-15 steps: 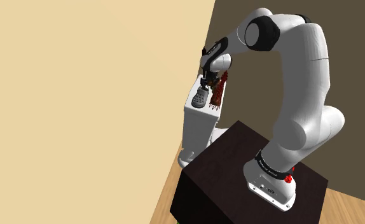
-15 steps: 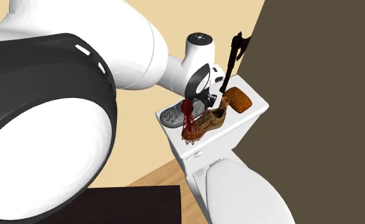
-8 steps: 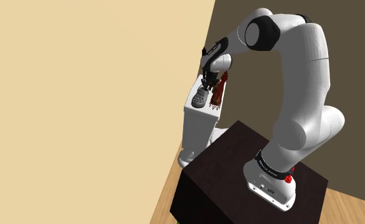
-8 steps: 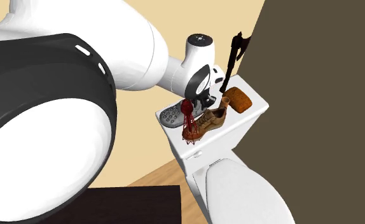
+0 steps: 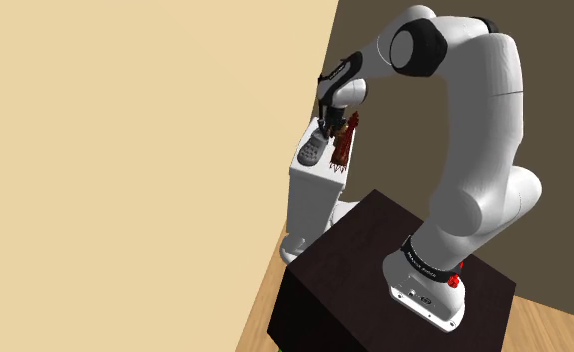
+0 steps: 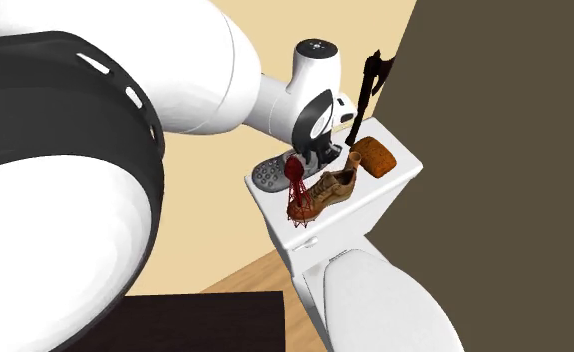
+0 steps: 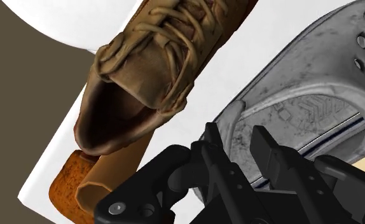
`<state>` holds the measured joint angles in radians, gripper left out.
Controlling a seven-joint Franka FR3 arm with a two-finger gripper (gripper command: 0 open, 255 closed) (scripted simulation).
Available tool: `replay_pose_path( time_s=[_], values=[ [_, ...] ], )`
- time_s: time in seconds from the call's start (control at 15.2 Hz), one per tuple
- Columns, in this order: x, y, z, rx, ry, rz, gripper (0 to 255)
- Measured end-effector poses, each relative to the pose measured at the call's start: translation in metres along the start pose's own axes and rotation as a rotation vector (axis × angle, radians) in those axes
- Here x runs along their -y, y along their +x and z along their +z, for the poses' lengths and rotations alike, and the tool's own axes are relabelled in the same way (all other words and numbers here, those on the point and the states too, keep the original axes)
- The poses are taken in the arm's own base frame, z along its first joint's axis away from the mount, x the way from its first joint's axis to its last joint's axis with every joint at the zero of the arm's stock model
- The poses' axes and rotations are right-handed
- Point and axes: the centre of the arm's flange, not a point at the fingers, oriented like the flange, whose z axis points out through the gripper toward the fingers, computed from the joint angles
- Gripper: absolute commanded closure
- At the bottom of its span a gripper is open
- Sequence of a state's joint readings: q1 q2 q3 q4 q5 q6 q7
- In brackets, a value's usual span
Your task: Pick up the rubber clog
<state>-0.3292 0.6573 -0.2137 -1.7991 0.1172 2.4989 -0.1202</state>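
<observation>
Now, clog [image 6: 268, 174]: grey and perforated, is lying at the tank's [image 6: 365, 212] left end in the second exterior view, heel end tipped up; whether its toe is touching the tank, I cannot tell.
red wire thing [image 6: 297, 195]: is standing at the tank's front edge, just right of the clog.
gripper [image 7: 238, 137]: is hanging over the tank's left part, jaws pinching the clog's side wall between the black fingers [image 7: 273, 156].
boot [image 6: 327, 188]: brown and laced, is lying on the tank's middle, just beside the clog.
block [image 6: 377, 155]: orange-brown, is sitting toward the tank's right end.
axe [image 6: 367, 85]: is standing upright on the tank's back edge, in front of the beige wall [image 6: 505, 150].
</observation>
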Motion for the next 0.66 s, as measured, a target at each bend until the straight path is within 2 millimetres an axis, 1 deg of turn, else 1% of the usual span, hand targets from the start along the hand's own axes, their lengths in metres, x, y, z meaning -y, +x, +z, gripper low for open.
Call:
replay_pose_path(
  time_s=[0.66],
  values=[
    [-0.004, 0.003, -0.050, 0.000, 0.000, 0.000, 255]
  ],
)
